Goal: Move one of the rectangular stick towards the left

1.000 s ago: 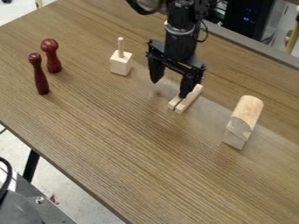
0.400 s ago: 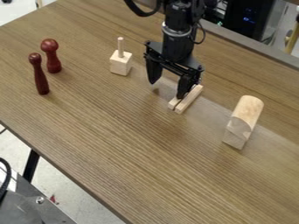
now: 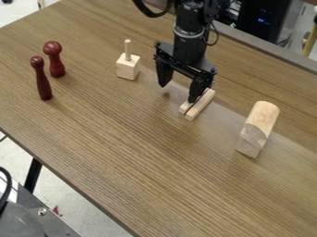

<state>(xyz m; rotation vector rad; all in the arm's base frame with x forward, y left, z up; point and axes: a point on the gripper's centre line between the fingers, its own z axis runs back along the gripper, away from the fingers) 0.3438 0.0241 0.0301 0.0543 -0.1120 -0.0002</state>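
The gripper (image 3: 178,92) hangs open over the middle of the table, its two fingers spread wide apart. Two pale rectangular sticks lie side by side at a slant: the right stick (image 3: 200,105) is mostly in view, while the left stick (image 3: 186,107) is partly hidden behind the gripper's right finger. That finger's tip is at the left stick; whether it touches the stick or the gap between the two, I cannot tell. The left finger is over bare wood, well to the left of both sticks.
A pale block with a peg (image 3: 127,68) stands left of the gripper. Farther left are two dark red pins, one rounder (image 3: 56,67) and one slimmer (image 3: 42,85). To the right, a pale half-round block leans with another block (image 3: 257,127). The wooden table's (image 3: 80,152) front edge runs diagonally.
Compared with a second ago, the gripper sits slightly lower and a little to the left, with its right finger closer to the left stick. The left stick has shifted slightly away from the right stick, which looks unmoved.
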